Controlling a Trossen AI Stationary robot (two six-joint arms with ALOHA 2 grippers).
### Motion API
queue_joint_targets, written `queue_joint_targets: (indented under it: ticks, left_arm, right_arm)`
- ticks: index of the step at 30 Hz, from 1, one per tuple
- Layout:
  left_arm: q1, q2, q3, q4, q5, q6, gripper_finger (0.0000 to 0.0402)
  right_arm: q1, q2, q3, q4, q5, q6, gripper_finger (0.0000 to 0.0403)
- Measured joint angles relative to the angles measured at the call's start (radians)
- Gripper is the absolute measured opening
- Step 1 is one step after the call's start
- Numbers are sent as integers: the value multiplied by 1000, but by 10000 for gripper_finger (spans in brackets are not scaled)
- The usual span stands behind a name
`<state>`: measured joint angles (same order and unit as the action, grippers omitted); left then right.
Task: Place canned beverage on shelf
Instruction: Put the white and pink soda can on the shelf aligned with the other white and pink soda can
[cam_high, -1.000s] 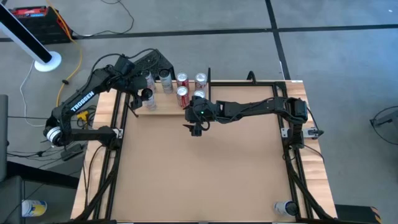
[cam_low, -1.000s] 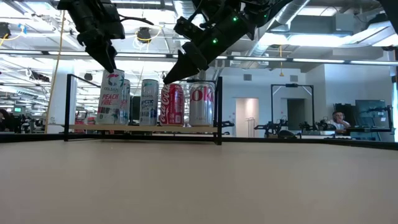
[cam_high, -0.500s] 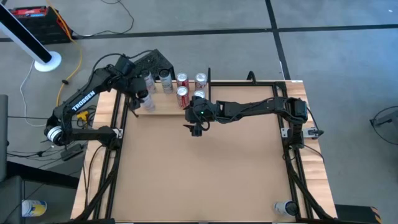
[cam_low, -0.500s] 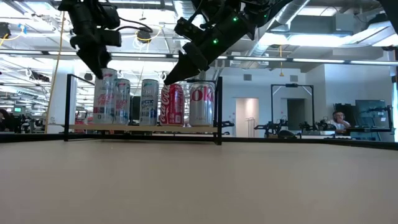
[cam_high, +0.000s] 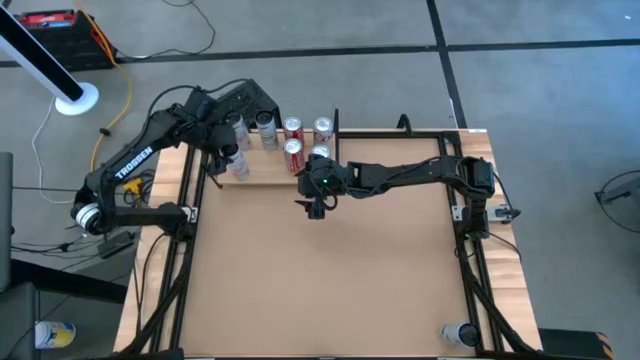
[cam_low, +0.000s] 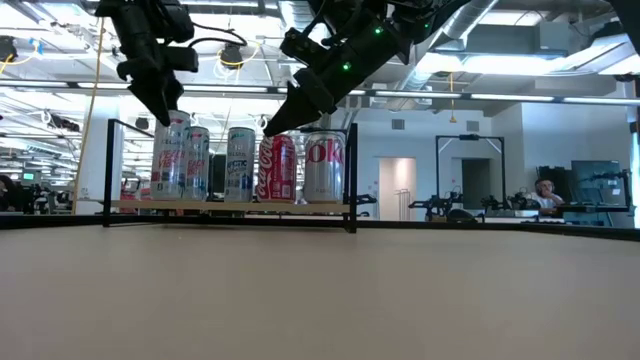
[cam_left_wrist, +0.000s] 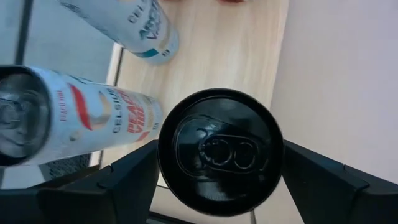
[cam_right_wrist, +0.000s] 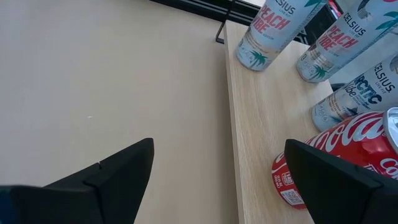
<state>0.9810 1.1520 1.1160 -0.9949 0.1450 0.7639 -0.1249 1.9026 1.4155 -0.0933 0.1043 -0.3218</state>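
Grey floor (cam_high: 320, 30) with dark seams surrounds the tan worktop (cam_high: 330, 280). A yellow cable (cam_high: 127, 75) lies near a white fan base (cam_high: 76, 98). Beyond, ceiling lights (cam_low: 520, 98), a white door (cam_low: 396, 182) and a seated person (cam_low: 544, 192).

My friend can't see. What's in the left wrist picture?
Looking straight down, a black can top sits between the left gripper's open fingers, on the pale wood shelf. Two white cans stand nearby.
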Motion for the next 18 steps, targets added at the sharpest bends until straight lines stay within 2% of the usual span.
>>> queue_joint_targets:
  ticks: [11, 18]
  left_arm:
    - [0, -61, 2, 11, 33, 10, 303]
    - [0, -102, 3, 75, 58, 11, 303]
  right_arm:
    - [0, 0, 0, 1, 0, 0, 384]
    - [0, 0, 0, 4, 0, 0, 384]
